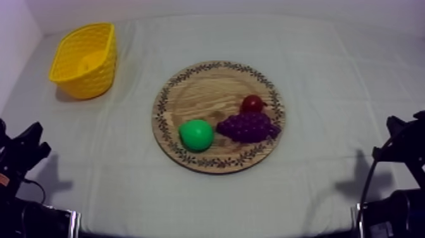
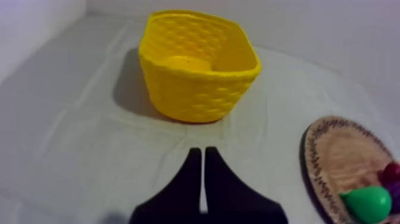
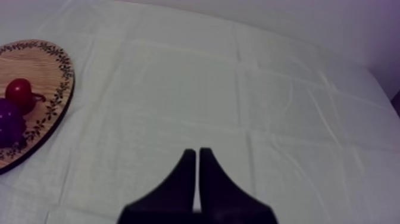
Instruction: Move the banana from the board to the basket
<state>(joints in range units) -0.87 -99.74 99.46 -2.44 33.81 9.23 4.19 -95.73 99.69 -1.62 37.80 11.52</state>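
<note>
The yellow basket (image 1: 85, 60) stands at the far left of the table. Inside it lies a smooth yellow shape (image 2: 178, 62), by its look the banana. The round wooden board (image 1: 209, 82) sits mid-table and carries a green pear (image 1: 196, 135), purple grapes (image 1: 248, 126) and a small red fruit (image 1: 253, 103). My left gripper (image 2: 202, 152) is shut on nothing, its fingers together as a narrow wedge over the cloth in front of the basket. My right gripper (image 3: 196, 152) is likewise shut on nothing, over bare cloth to the right of the board (image 3: 56, 89).
Both arms sit low at the table's near corners, the left arm (image 1: 22, 152) and the right arm (image 1: 398, 142). Bare cloth lies between board and basket and across the right half. A wall rises behind the basket.
</note>
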